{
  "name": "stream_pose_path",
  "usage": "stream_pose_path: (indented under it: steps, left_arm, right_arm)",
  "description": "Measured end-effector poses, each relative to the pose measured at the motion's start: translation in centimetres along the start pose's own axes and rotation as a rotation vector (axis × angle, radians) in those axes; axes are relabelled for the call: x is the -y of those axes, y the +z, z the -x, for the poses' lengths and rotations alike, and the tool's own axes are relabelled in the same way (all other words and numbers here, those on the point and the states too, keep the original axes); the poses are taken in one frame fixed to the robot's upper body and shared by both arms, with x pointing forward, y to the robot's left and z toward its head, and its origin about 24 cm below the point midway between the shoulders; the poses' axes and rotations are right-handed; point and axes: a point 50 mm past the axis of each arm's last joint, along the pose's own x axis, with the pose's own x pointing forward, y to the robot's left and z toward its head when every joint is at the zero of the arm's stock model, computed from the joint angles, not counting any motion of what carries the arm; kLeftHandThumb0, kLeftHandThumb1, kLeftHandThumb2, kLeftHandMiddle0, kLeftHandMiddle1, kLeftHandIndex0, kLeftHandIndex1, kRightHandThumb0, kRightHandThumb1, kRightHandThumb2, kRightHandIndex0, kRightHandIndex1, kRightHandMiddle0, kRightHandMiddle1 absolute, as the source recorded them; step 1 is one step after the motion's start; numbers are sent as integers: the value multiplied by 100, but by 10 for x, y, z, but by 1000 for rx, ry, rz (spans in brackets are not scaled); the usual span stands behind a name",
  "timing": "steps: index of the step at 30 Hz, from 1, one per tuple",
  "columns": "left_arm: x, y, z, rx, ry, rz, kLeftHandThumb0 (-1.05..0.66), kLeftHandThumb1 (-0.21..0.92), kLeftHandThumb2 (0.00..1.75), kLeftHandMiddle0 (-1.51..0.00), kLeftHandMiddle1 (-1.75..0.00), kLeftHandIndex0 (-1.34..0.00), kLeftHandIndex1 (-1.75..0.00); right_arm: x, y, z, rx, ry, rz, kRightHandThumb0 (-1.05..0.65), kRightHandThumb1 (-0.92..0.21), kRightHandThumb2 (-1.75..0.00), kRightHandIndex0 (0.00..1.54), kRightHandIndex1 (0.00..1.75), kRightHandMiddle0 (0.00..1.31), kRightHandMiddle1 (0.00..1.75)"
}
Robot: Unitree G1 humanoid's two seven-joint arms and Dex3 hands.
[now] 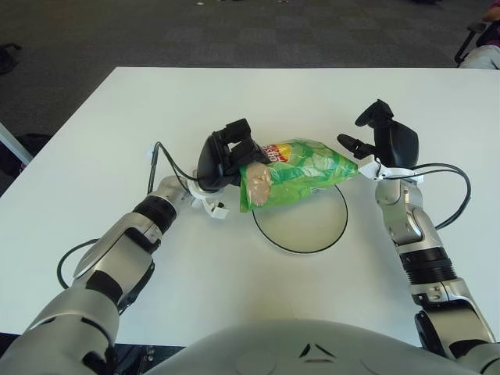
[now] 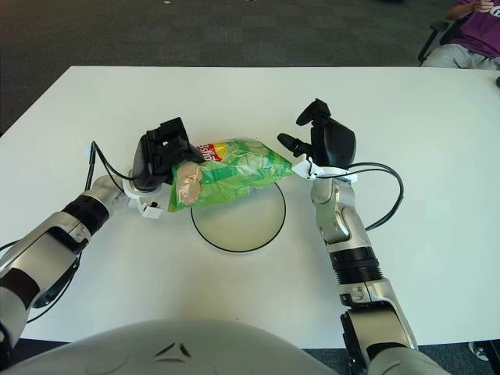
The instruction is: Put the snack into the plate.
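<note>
A green snack bag (image 1: pixel 301 170) with a red and yellow logo hangs lengthwise over the far half of the white, black-rimmed plate (image 1: pixel 308 230) at the table's middle. My left hand (image 1: pixel 232 154) is shut on the bag's left end, just left of the plate. My right hand (image 1: pixel 356 131) hovers by the bag's right tip with its fingers spread, holding nothing. The bag hides the plate's far rim. In the right eye view the bag (image 2: pixel 230 172) covers the plate (image 2: pixel 238 226) the same way.
A black cable (image 1: pixel 158 152) loops on the table beside my left forearm, and another (image 1: pixel 457 191) curves to the right of my right forearm. A chair and a seated person (image 2: pixel 469 35) are beyond the table's far right corner.
</note>
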Motion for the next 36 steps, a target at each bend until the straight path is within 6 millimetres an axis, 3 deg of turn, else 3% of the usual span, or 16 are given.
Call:
stream_pose_path:
  steps: [9, 21, 31, 32, 33, 36]
  left_arm:
    - [2, 4, 5, 18, -18, -37, 4, 92, 18, -93, -175, -67, -175]
    - [7, 20, 10, 28, -75, 222, 3, 92, 19, -88, -175, -64, -175]
    - [15, 16, 4, -6, -126, 271, 3, 92, 22, -81, -175, -59, -175]
    - [15, 15, 4, -17, -142, 274, 2, 87, 34, -72, -158, -46, -173]
    - [16, 15, 4, -32, -171, 286, 1, 85, 39, -69, -152, -42, -173]
    - [16, 14, 8, -69, -256, 334, 0, 90, 33, -59, -134, -30, -165]
  right_arm:
    - [0, 0, -1, 0, -1, 0, -35, -92, -38, 71, 35, 34, 159]
    - [0, 0, -1, 0, -1, 0, -35, -92, -38, 71, 35, 34, 159]
    - [0, 0, -1, 1, -2, 0, -35, -92, -38, 71, 35, 34, 159]
    - [0, 0, -1, 0, -1, 0, -35, -92, -38, 71, 35, 34, 159]
    - [0, 0, -1, 0, -1, 1, -35, -92, -38, 71, 35, 34, 159]
    - [0, 0, -1, 0, -1, 1, -35, -92, -38, 71, 35, 34, 159]
